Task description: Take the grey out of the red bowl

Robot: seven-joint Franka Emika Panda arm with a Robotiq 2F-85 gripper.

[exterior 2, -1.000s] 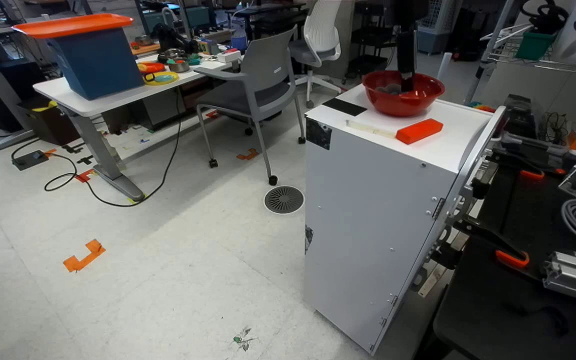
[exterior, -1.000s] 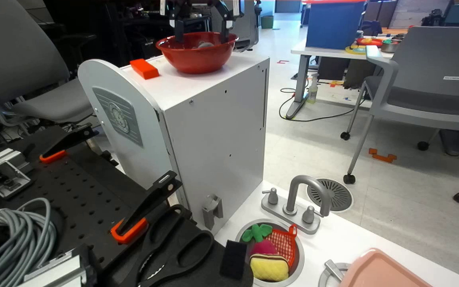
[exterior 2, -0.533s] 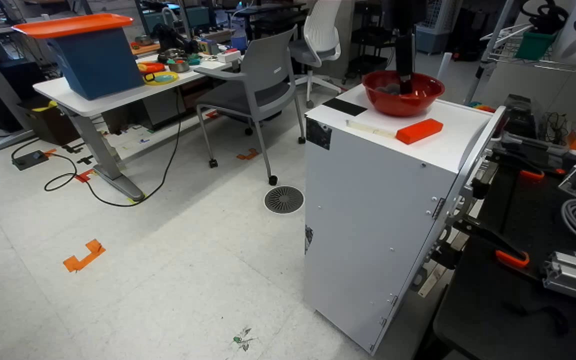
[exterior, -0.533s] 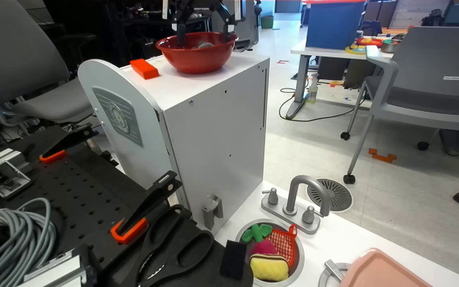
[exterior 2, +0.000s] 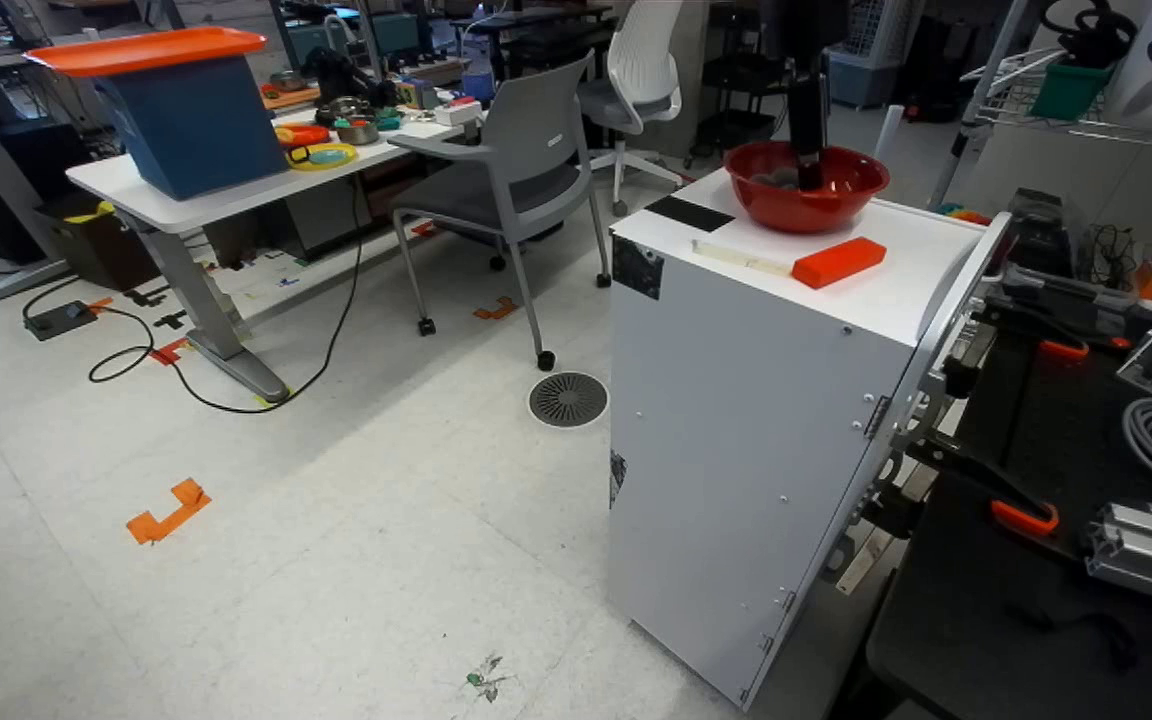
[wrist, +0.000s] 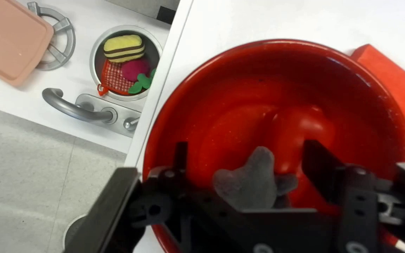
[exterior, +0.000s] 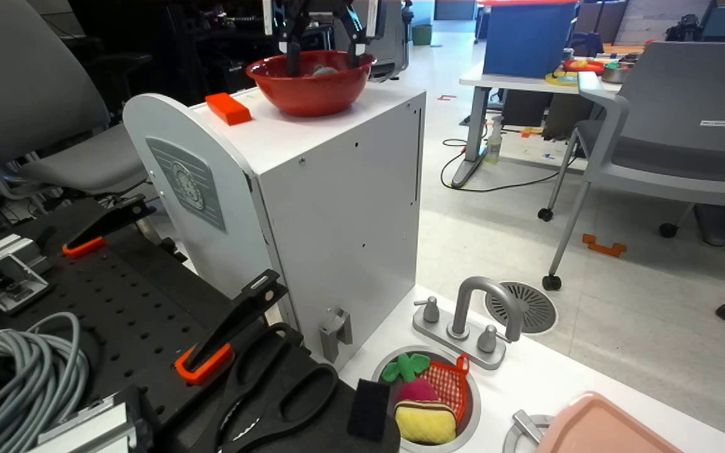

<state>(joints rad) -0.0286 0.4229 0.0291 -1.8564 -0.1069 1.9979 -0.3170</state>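
Note:
The red bowl (exterior: 315, 97) stands on top of a white cabinet in both exterior views. Inside it lies the grey thing (wrist: 248, 179), a soft-looking lump with rounded lobes, its lower part hidden by my gripper's body in the wrist view. My gripper (wrist: 244, 143) reaches down into the bowl with its jaws apart, one finger on each side of the grey thing. Red shows between the grey and either finger (wrist: 180, 156), so neither appears to touch it. In an exterior view the bowl's wall partly covers the grey and the fingertips (exterior 2: 811, 185).
An orange-red block (exterior: 228, 109) lies beside the bowl on the white cabinet (exterior: 343, 189). The cabinet's arched panel (exterior: 142, 126) rises at one edge. Lower down are a toy sink (wrist: 95, 52) holding plush food, a faucet (wrist: 72, 109) and a pink tray (wrist: 9, 38).
My gripper has lowered slightly into the bowl, and its fingers have drawn somewhat closer together around the grey thing. The bowl and the block have stayed put.

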